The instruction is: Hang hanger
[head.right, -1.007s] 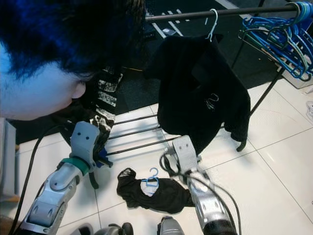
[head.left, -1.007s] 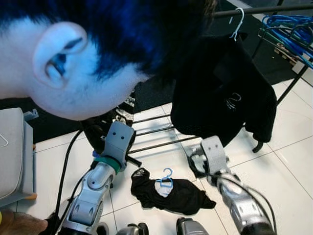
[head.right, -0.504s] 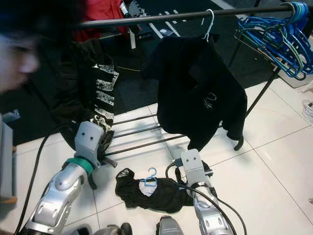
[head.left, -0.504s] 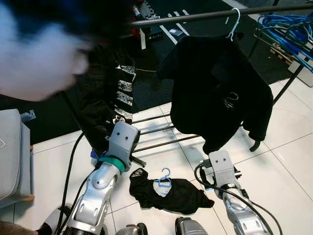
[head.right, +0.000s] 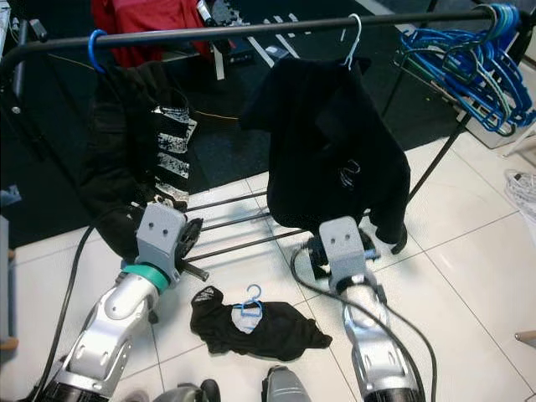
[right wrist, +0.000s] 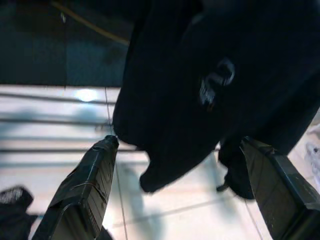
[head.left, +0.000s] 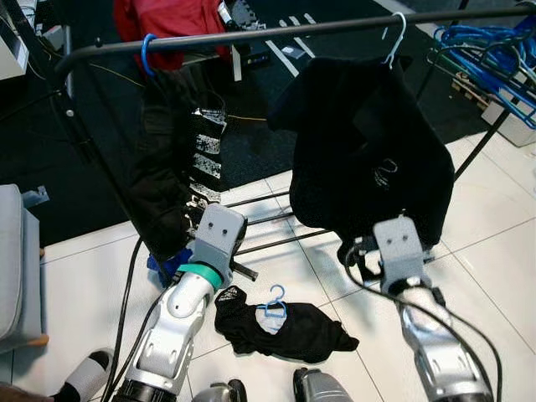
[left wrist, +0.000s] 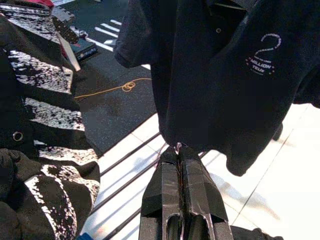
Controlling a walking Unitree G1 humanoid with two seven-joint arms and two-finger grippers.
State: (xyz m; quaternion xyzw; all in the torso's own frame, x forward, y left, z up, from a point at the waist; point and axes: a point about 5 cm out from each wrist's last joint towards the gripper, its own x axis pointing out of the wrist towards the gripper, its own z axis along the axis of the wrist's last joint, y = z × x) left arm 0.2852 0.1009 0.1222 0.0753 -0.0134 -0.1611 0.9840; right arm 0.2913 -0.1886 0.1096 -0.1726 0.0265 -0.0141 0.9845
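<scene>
A black garment [head.left: 289, 328] on a blue hanger [head.left: 275, 303] lies crumpled on the white tile floor between my two arms. Above it runs the rack's black rail [head.left: 251, 35]. A black polo shirt [head.left: 368, 142] hangs there on a white hanger [head.left: 394, 33], and a black patterned garment [head.left: 172, 167] hangs from a blue hook [head.left: 148, 54]. My left gripper [left wrist: 179, 150] is shut and empty, held low before the rack's base bars. My right gripper [right wrist: 180, 141] is open and empty, facing the polo shirt's hem from close by.
A bunch of blue hangers [head.right: 469, 59] hangs at the rail's right end. The rack's base bars [head.left: 268, 222] cross the floor behind my wrists. A grey seat [head.left: 17, 260] stands at the left, with a black cable [head.left: 126, 293] and a slipper [head.left: 88, 377] nearby.
A person's head that filled the upper left has left the view. My right arm has risen toward the polo shirt. The left arm has barely moved.
</scene>
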